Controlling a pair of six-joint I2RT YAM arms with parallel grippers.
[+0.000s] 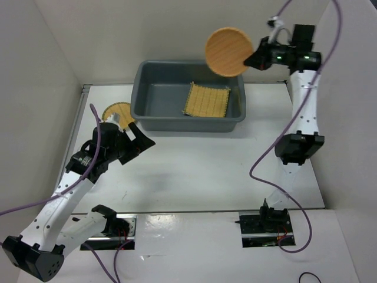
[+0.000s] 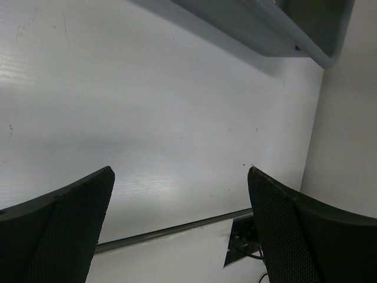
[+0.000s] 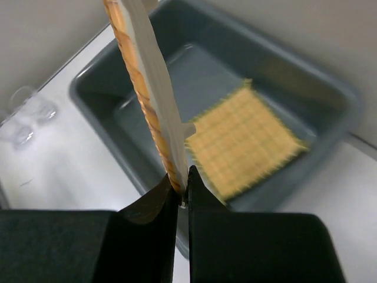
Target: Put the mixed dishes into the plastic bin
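The grey plastic bin (image 1: 141, 88) stands at the back middle of the table, with the square yellow woven mat (image 1: 207, 100) lying inside it. My right gripper (image 1: 254, 59) is shut on the edge of the orange round disc (image 1: 228, 51) and holds it in the air above the bin's right far corner; the right wrist view shows the disc (image 3: 141, 88) edge-on over the bin (image 3: 100, 112) and mat (image 3: 244, 141). The yellow dark-rimmed disc (image 1: 115, 110) lies left of the bin, partly hidden by my left gripper (image 1: 140, 137), which is open and empty. A clear glass (image 3: 26, 115) stands left of the bin.
White walls close in the table on the left, right and back. The bin's near wall (image 2: 259, 29) shows at the top of the left wrist view. A metal strip (image 1: 188, 211) runs across the table's near edge by the arm bases.
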